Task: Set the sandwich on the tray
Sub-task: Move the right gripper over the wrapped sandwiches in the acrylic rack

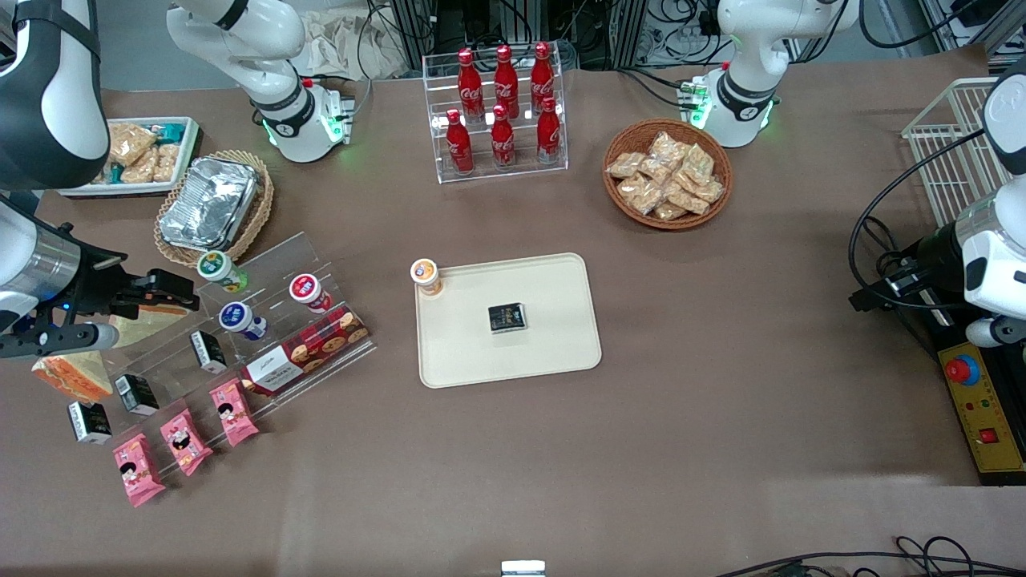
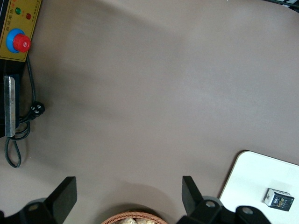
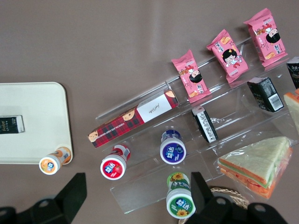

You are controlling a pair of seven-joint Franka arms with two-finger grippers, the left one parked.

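A wrapped sandwich [image 3: 256, 162], a triangular wedge with red-orange and green filling, lies on the clear acrylic rack [image 3: 154, 177]. In the front view it shows as a pale wedge [image 1: 143, 322] partly under my arm. A second wedge [image 1: 72, 377] lies nearer the front camera; only its edge [image 3: 292, 105] shows at the wrist. My right gripper [image 3: 138, 198] hangs open above the rack beside the sandwich, holding nothing; it shows as [image 1: 164, 292] from the front. The cream tray [image 1: 553, 353] sits mid-table, also seen as [image 3: 32, 135], toward the parked arm from the rack.
On the tray are a small black packet [image 1: 507, 317] and an orange-capped bottle [image 1: 426, 275]. The rack holds small bottles [image 3: 180, 203], a red cookie box [image 1: 304, 353], black packets and pink snack packs [image 1: 180, 441]. A foil container in a wicker basket [image 1: 210, 204] stands close by.
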